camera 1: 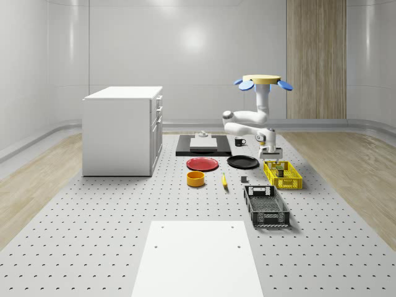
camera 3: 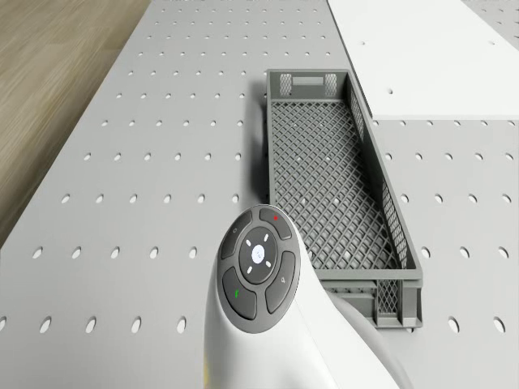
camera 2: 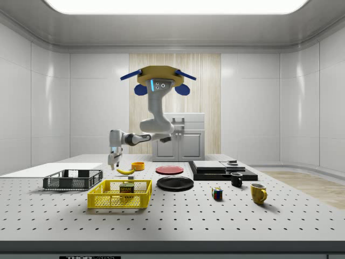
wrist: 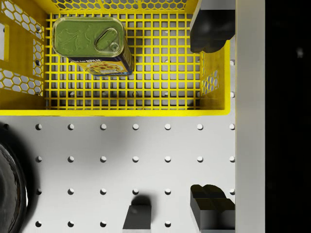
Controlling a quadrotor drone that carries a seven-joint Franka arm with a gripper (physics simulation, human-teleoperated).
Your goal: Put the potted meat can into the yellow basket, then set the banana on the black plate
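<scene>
Potted meat can (wrist: 93, 46): standing inside the yellow basket (wrist: 116, 104), upper left of the wrist view; first step judged done. Banana (camera 1: 224, 180): on the table (camera 1: 124, 216), centre of the whole-scene view, well apart from the claw (camera 1: 270, 152) and to its left there, long axis running roughly toward the camera. Black plate (camera 1: 242, 162): between banana and basket, slightly farther back. Drone (camera 1: 262, 80): hovering above the basket's far end. Claw: over the basket's edge, fingers (wrist: 212, 29) spread apart, holding nothing.
</scene>
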